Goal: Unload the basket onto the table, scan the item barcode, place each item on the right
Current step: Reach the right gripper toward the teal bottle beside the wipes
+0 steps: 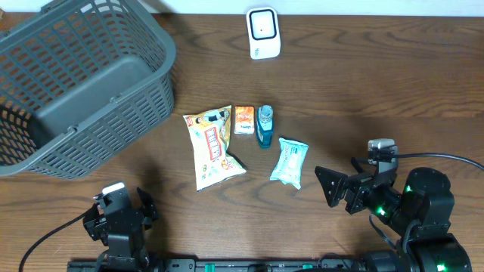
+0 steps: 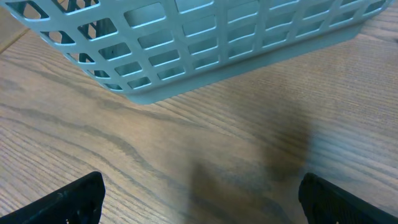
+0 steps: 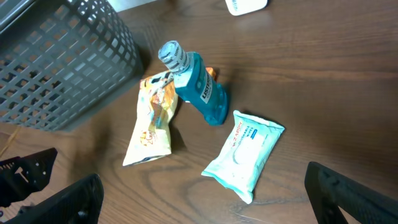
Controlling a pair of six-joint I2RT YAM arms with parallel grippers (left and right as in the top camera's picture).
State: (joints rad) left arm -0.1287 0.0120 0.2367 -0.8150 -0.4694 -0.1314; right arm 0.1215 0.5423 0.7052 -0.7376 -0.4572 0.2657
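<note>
R gripper & L gripper are seen w/ jaws apart, empty; wipes pack, flat on table near R by blue bottle, is judged light, soft, slippery, so best pinched across its narrow width, approx. mid-length.

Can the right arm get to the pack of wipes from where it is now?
Probably yes. The right gripper is open and faces the wipes pack, with only bare table between them; the blue bottle sits on the pack's far side.
</note>
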